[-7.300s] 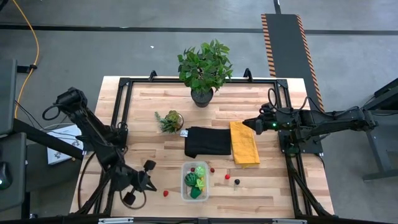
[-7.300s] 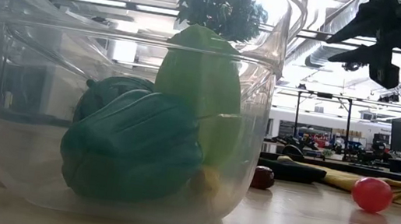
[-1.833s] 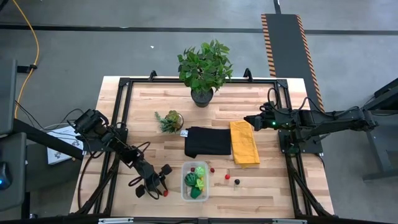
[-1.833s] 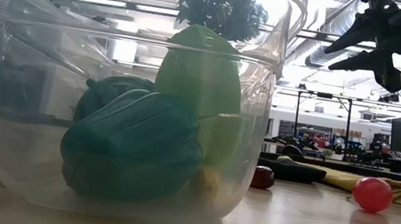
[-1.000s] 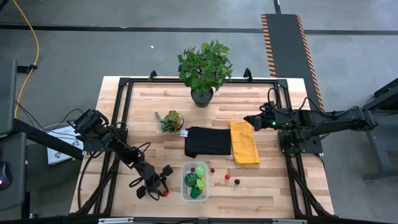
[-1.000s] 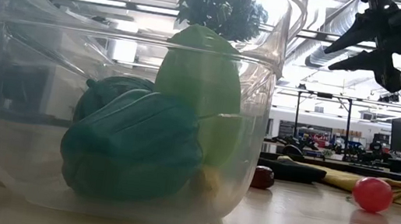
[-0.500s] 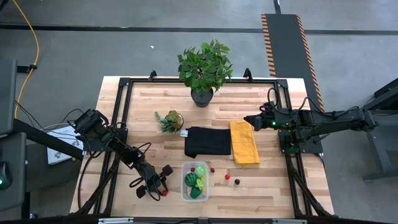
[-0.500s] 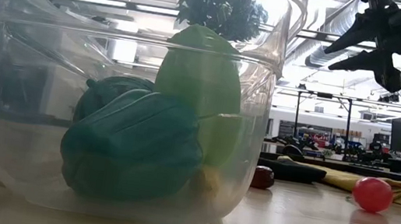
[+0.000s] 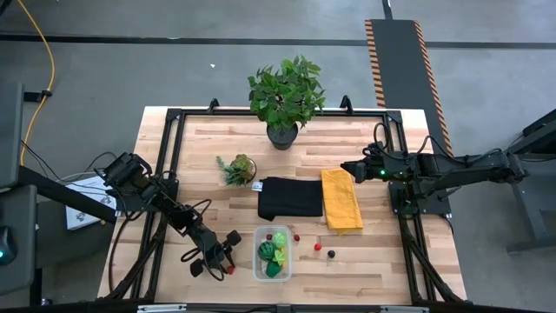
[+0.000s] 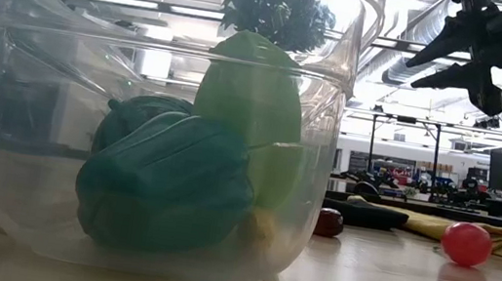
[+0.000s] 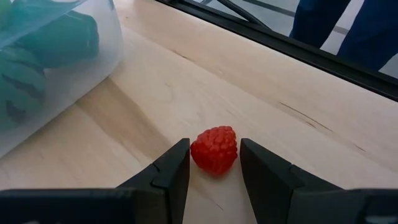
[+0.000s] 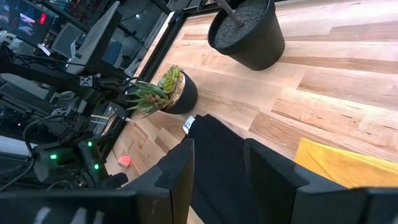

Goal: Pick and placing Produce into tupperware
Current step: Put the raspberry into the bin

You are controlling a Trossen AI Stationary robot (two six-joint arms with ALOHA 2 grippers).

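Left wrist view: the left gripper [image 11: 214,171] sits low on the wooden table [image 11: 292,130] with a red raspberry [image 11: 214,149] between its fingers [image 11: 171,171], just beside the tupperware [image 11: 81,74].
Change since a second ago: almost none; the left arm holds the same spot beside the tupperware, and its jaws have not narrowed. Seconds earlier that arm stood farther from the container, nearer the table's left edge.
Meaning for the task: the approach looks finished and the pinch looks due; the raspberry is not yet lifted.
Left gripper state: fingers apart, bracketing the berry closely on both sides; whether either pad touches it, I cannot tell.
Raspberry position: on the table just left of the tupperware [image 9: 272,253] in the high view, under the left gripper [image 9: 228,258].
Tupperware contents: a dark green piece [image 10: 166,183] and a lime-green piece [image 10: 253,92], packed together.
Loose produce: a small red piece [image 9: 318,246] and a dark piece [image 9: 331,254] lie on the table right of the tupperware.
Right gripper [image 9: 346,169]: waits well beyond the tupperware, over the yellow cloth [image 9: 341,204], fingers [image 12: 177,171] parted and holding nothing.
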